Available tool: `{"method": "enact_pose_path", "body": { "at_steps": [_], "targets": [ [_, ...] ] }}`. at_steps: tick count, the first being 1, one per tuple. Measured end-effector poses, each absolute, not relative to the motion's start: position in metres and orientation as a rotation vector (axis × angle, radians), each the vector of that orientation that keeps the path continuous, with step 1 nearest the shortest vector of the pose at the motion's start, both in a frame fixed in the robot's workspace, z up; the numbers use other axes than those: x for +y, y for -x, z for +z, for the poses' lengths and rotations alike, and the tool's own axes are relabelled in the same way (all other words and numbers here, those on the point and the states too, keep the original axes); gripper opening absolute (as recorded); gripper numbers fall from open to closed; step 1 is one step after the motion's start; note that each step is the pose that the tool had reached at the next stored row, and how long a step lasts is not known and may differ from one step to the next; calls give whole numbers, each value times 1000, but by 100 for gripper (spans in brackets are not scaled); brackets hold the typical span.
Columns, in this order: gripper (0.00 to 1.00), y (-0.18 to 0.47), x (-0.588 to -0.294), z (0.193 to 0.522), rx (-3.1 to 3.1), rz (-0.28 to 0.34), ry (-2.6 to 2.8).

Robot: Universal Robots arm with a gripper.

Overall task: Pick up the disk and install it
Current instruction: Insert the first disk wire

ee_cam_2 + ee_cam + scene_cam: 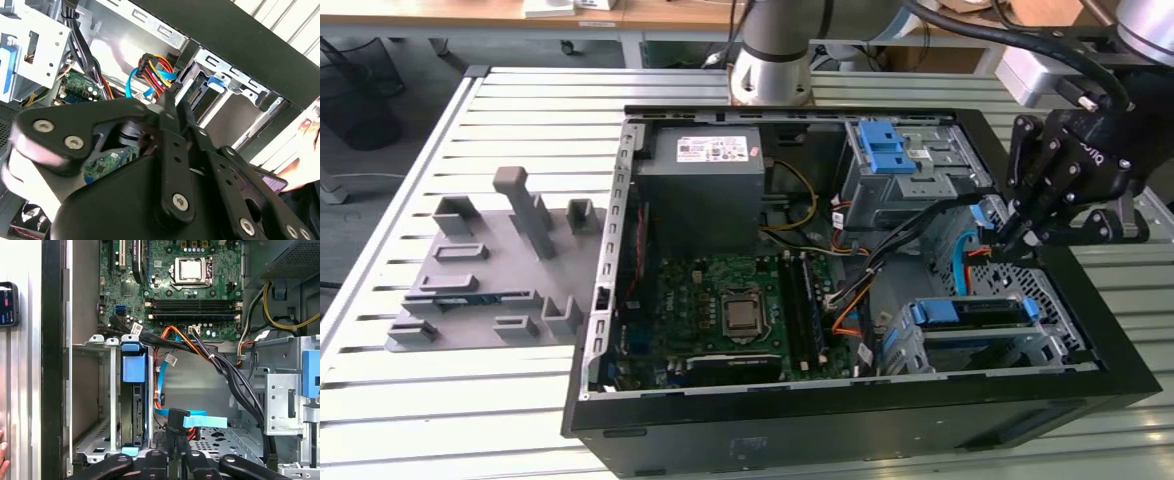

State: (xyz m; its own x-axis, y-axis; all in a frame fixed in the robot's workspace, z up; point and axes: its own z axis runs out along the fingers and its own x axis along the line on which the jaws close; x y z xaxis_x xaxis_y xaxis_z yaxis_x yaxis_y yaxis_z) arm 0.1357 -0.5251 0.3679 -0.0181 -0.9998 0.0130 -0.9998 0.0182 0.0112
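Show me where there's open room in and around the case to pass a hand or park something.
Open: the table slats on the exterior view's left, around the grey fixture. Inside the case, the empty bay beside the disk, and the perforated floor near the gripper. Crowded: the cable bundle running between the motherboard and the cages.

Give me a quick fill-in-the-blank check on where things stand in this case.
1. The disk carries a ___ bracket.
2. In the exterior view, the gripper hangs over the ___ side of the case.
3. The grey fixture lies at the exterior view's ___ of the case.
Missing words: blue; right; left.
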Motion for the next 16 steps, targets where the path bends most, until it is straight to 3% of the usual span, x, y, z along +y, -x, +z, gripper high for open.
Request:
{"method": "enact_pose_path", "body": {
  "at_steps": [1, 2, 16],
  "targets": [
    [19, -136, -525, 367, -2229, 2, -2189],
    [25, -136, -525, 366, -2229, 3, -2188],
    [24, -137, -515, 354, -2211, 42, -2170]
  ]
}}
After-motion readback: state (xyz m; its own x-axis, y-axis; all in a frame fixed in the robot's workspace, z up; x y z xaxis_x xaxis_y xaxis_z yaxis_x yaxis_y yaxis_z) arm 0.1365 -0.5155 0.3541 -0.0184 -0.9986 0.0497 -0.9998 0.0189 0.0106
